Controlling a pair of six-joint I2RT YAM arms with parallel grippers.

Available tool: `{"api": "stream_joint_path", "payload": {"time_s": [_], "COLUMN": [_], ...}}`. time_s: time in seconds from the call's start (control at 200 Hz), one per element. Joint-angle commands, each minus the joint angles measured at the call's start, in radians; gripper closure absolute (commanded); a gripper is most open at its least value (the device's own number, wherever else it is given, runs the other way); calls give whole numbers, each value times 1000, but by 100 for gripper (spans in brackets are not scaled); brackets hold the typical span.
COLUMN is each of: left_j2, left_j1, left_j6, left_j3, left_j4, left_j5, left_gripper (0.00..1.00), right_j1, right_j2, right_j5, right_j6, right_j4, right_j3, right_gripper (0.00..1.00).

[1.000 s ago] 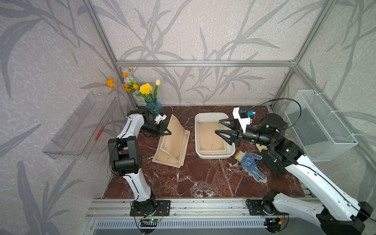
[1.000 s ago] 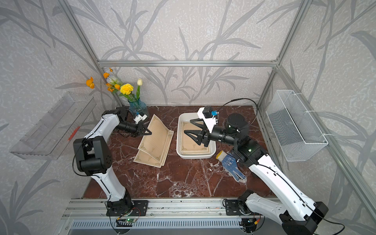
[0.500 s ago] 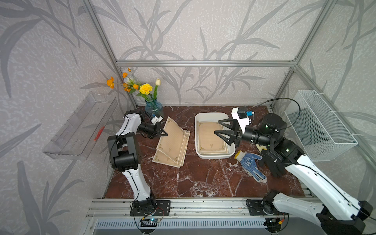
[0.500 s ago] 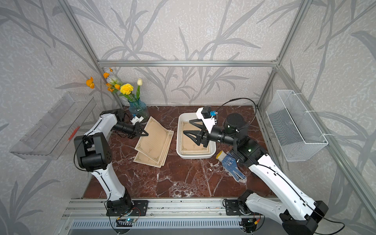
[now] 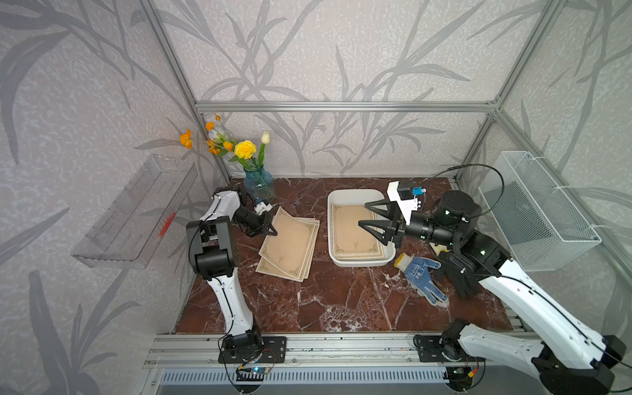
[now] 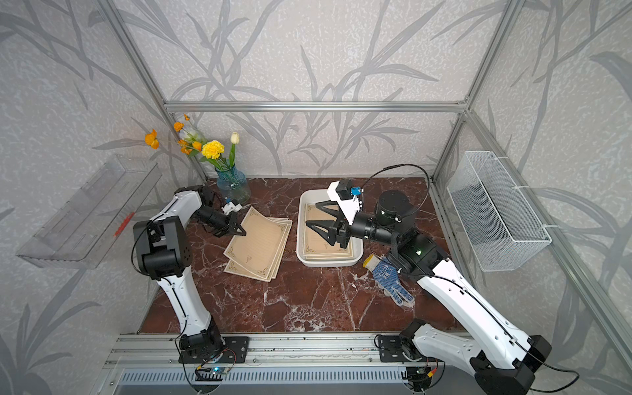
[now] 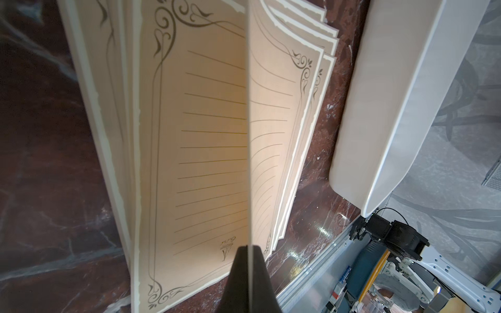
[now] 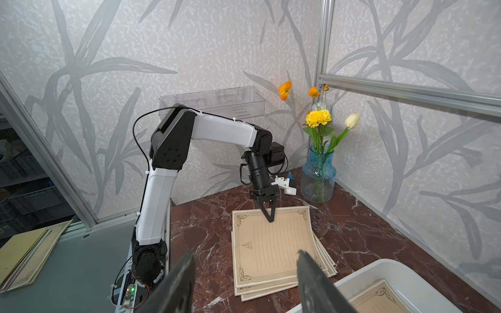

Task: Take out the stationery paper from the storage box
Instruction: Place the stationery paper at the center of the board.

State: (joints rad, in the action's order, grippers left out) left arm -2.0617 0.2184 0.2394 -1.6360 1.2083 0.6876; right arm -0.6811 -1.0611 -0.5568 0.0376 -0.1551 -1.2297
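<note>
Paper (image 5: 349, 239) in storage box (image 5: 352, 195), stack (image 5: 290, 242) beside

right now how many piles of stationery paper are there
2. One pile lies on the table beside the storage box, the other pile inside it. Sheets beneath each top one are partly hidden.

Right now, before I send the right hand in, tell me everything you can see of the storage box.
The storage box is a shallow, glossy white, plastic-looking tray with rounded corners and a flared rim. It sits flat on the marble table, right of the pile of sheets already out. Several sheets of stationery paper lie stacked inside, emblem end toward the robot. The right hand hangs open over its right side. A blue glove lies by its near right corner; contact is unclear.
</note>
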Motion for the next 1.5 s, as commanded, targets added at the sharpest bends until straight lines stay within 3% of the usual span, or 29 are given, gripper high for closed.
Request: {"api": "stream_joint_path", "payload": {"time_s": [0.0, 0.245, 0.435, 0.84, 1.02, 1.17, 1.28, 1.495], "left_j2": [-14, -23, -28, -2, 64, 152, 252, 529], "left_j1": [3, 4, 4, 7, 4, 0, -9, -99], "left_j6": [-9, -36, -74, -129, -147, -164, -176, -180], "left_j3": [-30, -28, -32, -45, -57, -64, -22, 199], "left_j4": [23, 12, 5, -13, -22, -53, -143, -516], "left_j5": [-55, -111, -217, -403, -450, -418, -322, -148], "left_gripper": [94, 78, 78, 65, 65, 65, 64, 64], "right_j1": [-11, -23, -29, -29, -29, -19, 17, 112], "right_j2": [1, -6, -25, -105, -159, -175, -177, -196], "right_j5": [12, 52, 131, 489, 600, 681, 692, 682], "right_j6": [-15, -26, -36, -32, -20, -14, 2, 70], "right_j4": [-3, -16, -68, -283, -350, -398, -437, -505], "right_j3": [-31, -40, -79, -191, -237, -263, -272, -286], "right_gripper": [41, 41, 42, 42, 42, 42, 42, 45]}}
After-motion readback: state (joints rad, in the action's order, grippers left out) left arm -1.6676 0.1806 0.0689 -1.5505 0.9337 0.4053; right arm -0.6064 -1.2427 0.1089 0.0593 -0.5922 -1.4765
